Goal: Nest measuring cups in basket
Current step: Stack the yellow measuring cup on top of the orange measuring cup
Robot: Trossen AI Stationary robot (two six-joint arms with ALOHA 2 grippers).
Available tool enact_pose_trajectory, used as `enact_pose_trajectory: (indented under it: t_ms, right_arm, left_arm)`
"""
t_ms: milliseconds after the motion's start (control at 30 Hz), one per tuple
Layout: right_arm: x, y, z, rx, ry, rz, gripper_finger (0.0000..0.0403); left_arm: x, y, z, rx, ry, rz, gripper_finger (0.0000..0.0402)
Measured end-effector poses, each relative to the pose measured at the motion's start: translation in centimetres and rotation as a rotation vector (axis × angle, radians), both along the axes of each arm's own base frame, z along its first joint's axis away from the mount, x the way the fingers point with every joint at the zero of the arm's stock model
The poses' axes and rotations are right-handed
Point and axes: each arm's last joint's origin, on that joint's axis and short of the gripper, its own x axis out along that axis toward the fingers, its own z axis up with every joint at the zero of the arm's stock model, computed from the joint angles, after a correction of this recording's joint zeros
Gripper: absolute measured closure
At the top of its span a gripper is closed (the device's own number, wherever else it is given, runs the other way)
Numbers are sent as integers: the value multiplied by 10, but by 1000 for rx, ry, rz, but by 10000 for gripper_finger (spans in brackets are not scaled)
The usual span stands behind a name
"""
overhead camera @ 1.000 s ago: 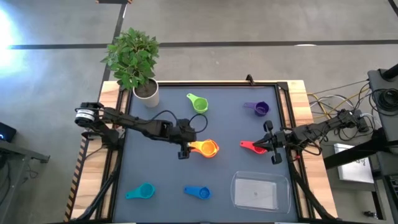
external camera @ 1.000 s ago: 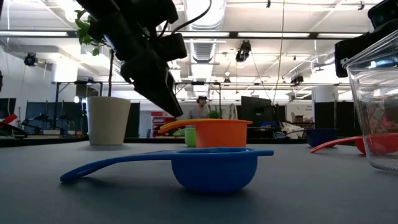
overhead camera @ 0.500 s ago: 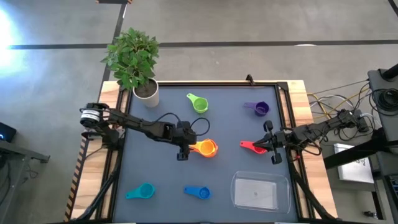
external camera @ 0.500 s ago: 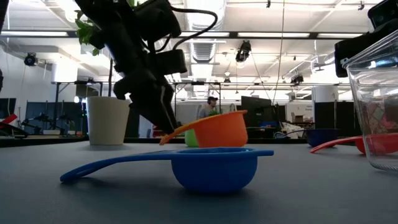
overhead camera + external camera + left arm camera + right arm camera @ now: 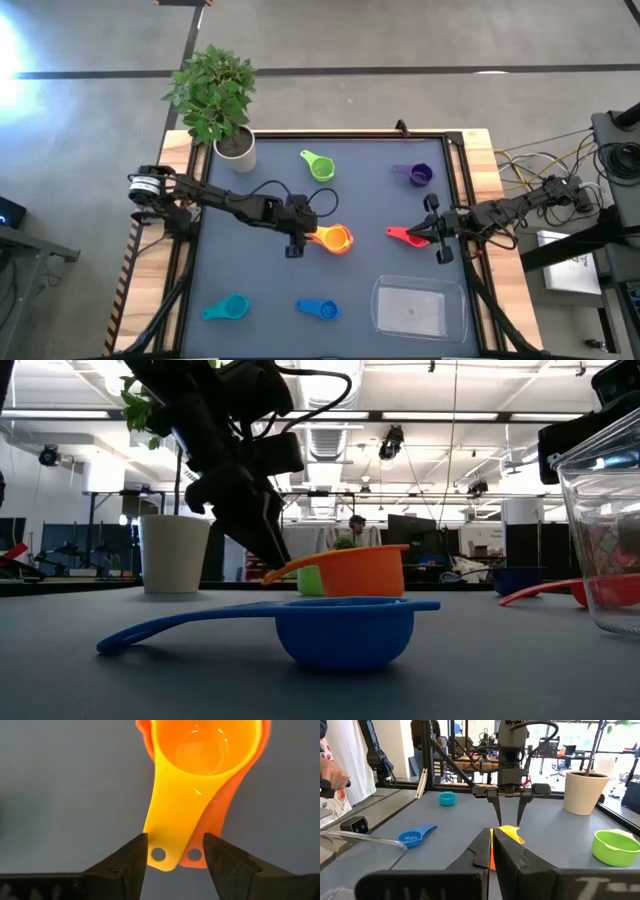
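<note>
My left gripper [image 5: 303, 237] reaches in from the table's left and is closing around the handles of the yellow cup nested in the orange cup [image 5: 335, 238] at the table's middle. In the low view this pair [image 5: 350, 572] sits slightly tilted behind the blue cup [image 5: 340, 628]. My right gripper [image 5: 422, 238] is well above the red cup [image 5: 402, 236], right of centre, with its fingers together. The green cup [image 5: 319, 166], purple cup [image 5: 419, 175], teal cup [image 5: 229, 307] and blue cup [image 5: 318, 310] lie apart on the mat. The clear basket [image 5: 419, 306] stands near right. My left gripper [image 5: 175, 852] straddles the two stacked handles near their free ends, one finger on the yellow handle's edge [image 5: 152, 847], the other on the orange handle's edge [image 5: 200, 856]. The fingers come slanting down from the table's left, along the handles. The pair's far side is slightly raised. My right gripper [image 5: 491, 845] is shut with a thin reddish sliver [image 5: 491, 857] showing between its fingers. It comes level from the table's right, high above the red cup's bowl end. The fingers hold no part of the red cup. The red cup's handle [image 5: 535, 594] lies low, by the mat.
A white plant pot [image 5: 237, 148] stands at the far left corner. A black rail frames the mat [image 5: 250, 280]. Open mat lies between the teal and blue cups and the orange pair. A person [image 5: 332, 775] stands beyond the table's left side.
My left gripper has tipped the orange and yellow pair: the side away from the handles rose, then sank back to nearly level. The gripper shifted slightly toward the table's left. The right arm and the other cups kept still.
</note>
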Motion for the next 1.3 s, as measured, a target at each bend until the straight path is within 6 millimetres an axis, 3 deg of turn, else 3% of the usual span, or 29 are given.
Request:
enact_pose_trajectory:
  t_ms: [233, 567, 1033, 1300]
  right_arm:
    - [0, 0, 0, 0, 0, 1, 394]
    - [0, 0, 0, 0, 0, 0, 394]
    - [0, 0, 0, 0, 0, 0, 394]
    - [0, 0, 0, 0, 0, 0, 394]
  left_arm:
    - [1, 0, 4, 26, 0, -59, 220]
    - [12, 16, 25, -82, -10, -134, 205]
    - [15, 23, 17, -97, 8, -139, 205]
    - [18, 23, 0, -103, 57, -135, 205]
